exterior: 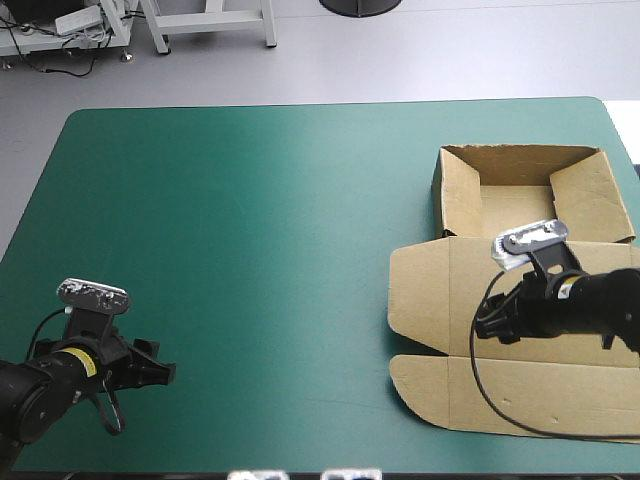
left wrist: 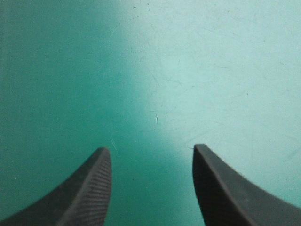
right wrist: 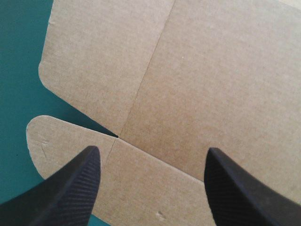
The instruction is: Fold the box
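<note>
Box (exterior: 462,198) open tray, lid (exterior: 440,290) flat; my right gripper (right wrist: 153,149) gapes over lid, left gripper (left wrist: 149,147) gapes over teal-green cover (left wrist: 70,70), both empty.

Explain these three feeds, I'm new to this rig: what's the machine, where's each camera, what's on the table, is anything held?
A two-armed robot works at a table with a teal-green cover. The high view looks down from above and behind it; each wrist view looks along one gripper's black fingers. Toward the table's right lies the brown box: an open tray with raised walls at the far end, its lid flat nearer the robot. The right gripper is open above the flat lid. The left gripper is open over bare cover at the near left. Nothing is held.
</note>
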Action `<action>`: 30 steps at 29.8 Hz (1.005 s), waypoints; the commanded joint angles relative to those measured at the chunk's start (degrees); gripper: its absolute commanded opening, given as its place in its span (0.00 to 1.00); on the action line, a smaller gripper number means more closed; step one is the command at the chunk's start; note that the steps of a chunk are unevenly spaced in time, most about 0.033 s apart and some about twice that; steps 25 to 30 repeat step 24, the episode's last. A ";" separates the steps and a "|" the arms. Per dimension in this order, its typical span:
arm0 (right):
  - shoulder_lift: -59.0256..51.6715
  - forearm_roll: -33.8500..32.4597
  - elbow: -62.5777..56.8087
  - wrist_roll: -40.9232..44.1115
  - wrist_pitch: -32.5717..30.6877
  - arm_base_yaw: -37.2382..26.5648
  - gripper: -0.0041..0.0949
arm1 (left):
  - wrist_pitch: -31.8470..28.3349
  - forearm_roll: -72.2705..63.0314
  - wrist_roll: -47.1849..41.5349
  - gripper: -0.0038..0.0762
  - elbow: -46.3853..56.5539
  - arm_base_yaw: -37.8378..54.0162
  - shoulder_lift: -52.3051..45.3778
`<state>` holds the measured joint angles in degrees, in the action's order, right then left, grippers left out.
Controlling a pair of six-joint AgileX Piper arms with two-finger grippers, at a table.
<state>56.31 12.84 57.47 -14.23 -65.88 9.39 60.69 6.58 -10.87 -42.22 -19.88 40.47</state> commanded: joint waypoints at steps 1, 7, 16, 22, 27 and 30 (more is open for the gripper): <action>-4.54 -0.13 -2.10 0.78 3.34 0.12 0.62 | -2.73 -0.88 -0.59 0.48 -1.56 -0.22 0.18; -7.01 -3.22 -7.09 1.65 3.50 0.12 0.62 | -3.65 -1.73 -0.42 0.47 -1.56 -0.22 0.18; -9.36 -4.05 -12.63 4.25 9.41 0.12 0.62 | -7.75 -1.50 -0.42 0.47 -1.56 -0.22 0.18; -12.96 -3.63 -12.63 6.43 8.40 0.12 0.57 | -8.77 -1.01 -0.54 0.33 -1.45 -0.22 0.07; -14.53 -3.74 -12.63 6.43 8.14 0.12 0.45 | -8.64 -1.01 -0.54 0.21 -1.45 -0.22 0.07; -14.53 -3.74 -12.63 6.43 8.14 0.12 0.45 | -8.64 -1.01 -0.54 0.21 -1.45 -0.22 0.07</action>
